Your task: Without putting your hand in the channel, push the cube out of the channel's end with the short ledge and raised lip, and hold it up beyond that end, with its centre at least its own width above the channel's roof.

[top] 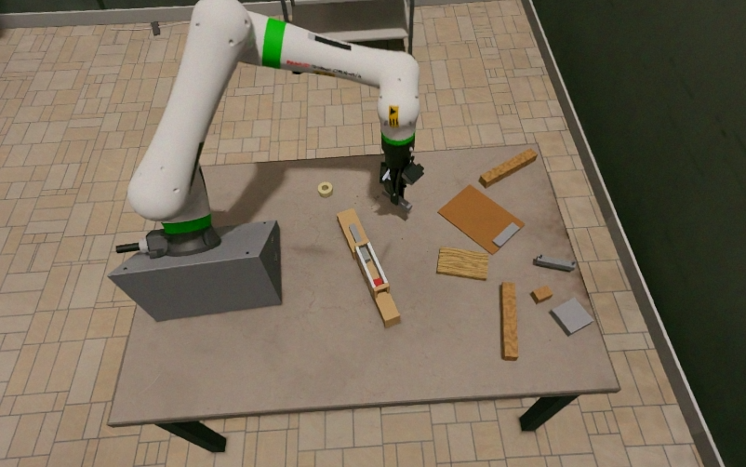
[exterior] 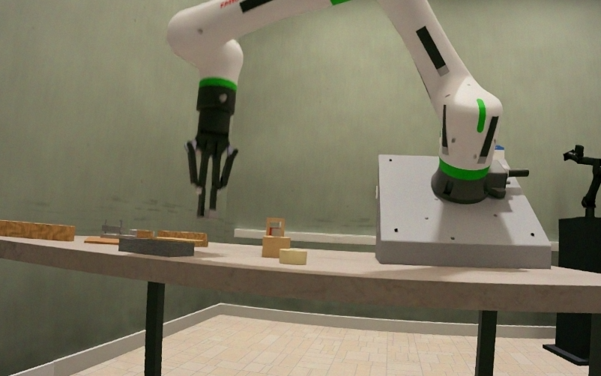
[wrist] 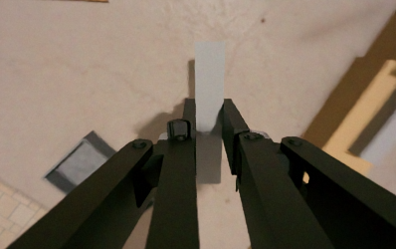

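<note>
Top view: end effector grips a grey strip (channel nearby, plank beyond)

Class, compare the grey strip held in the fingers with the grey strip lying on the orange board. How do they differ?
The held grey strip is clamped by the gripper and hangs above the table; the other grey strip lies flat on the orange board. The held one is near the channel; the other lies farther away. Both are flat, plain grey rectangles.
</note>
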### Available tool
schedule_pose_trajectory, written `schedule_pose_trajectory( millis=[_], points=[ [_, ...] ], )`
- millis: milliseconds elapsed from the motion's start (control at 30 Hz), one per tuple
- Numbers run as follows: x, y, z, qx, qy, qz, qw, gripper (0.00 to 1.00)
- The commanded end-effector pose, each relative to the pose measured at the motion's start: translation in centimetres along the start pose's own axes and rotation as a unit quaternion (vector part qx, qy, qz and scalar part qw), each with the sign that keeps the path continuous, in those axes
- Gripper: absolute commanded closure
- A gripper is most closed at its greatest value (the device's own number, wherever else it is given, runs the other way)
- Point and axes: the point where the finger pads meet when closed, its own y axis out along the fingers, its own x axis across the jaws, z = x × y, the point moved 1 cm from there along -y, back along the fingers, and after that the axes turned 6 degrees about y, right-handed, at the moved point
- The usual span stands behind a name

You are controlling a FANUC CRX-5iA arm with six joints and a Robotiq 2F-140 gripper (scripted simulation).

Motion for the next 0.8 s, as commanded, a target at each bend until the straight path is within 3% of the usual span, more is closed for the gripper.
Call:
schedule_pose_trajectory(
  millis=[0, 767],
  points=[
    [-0.04, -2.55, -0.01, 0.0, 0.0, 0.0, 1.0, 0.9],
    [-0.04, -3.37, -0.01, 0.0, 0.0, 0.0, 1.0, 0.9]
  ],
)
